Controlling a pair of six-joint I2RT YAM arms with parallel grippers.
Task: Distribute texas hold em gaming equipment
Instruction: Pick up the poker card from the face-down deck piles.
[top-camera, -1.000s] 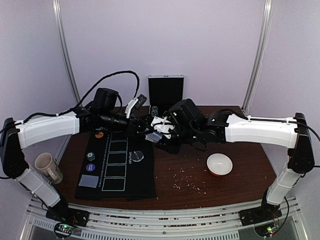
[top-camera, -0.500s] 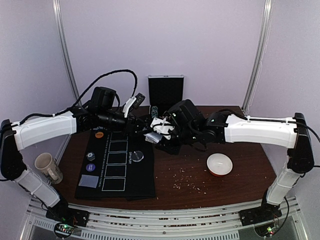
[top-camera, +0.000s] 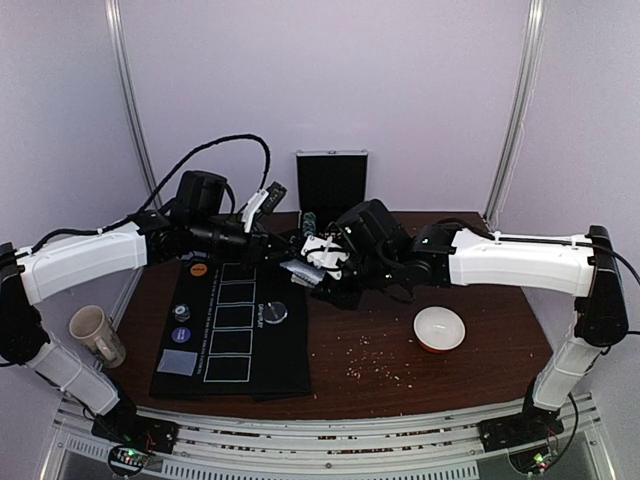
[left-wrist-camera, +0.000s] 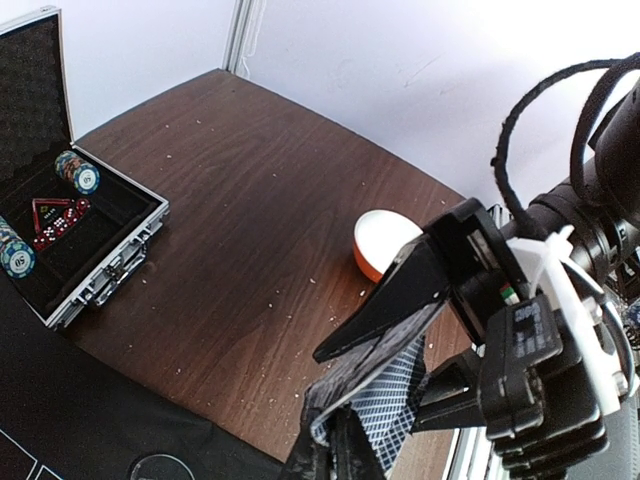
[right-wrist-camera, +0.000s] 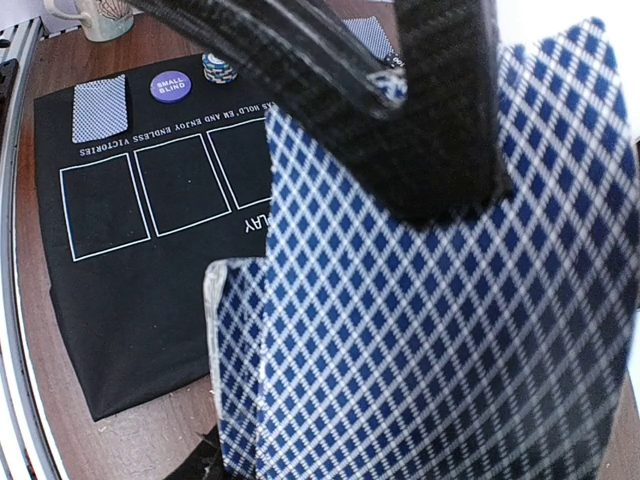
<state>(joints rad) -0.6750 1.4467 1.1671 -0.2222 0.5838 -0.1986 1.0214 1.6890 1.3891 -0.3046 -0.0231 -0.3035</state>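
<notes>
**Change observed.** The left gripper (top-camera: 281, 251) stood with its jaws apart a moment ago. It is now clenched, pinching the outer card (left-wrist-camera: 384, 408) of the pack of cards (top-camera: 303, 268). Whether it holds one card or several cannot be told. The right gripper (top-camera: 322, 262) has not altered and remains closed on the pack, holding it in the air above the far part of the table (top-camera: 450, 380), just right of the black mat (top-camera: 240, 375).

**Position of equipment.**
- A dealt card (top-camera: 177, 362) lies face down at the mat's near left corner.
- The purple small-blind button (top-camera: 181, 335) and a dark chip (top-camera: 183, 318) sit just beyond that card.
- An orange chip (top-camera: 199, 269) sits at the mat's far left.
- A round button (top-camera: 276, 312) rests near the mat's right edge.
- The open case (left-wrist-camera: 95, 255) at the far edge holds further chips.

**Assessment.** The pinch suggests a card is about to be drawn off for dealing. The boxes printed on the mat are unfilled, so distribution appears to be at an early stage. The risk is a second card dragging out with the first.
</notes>
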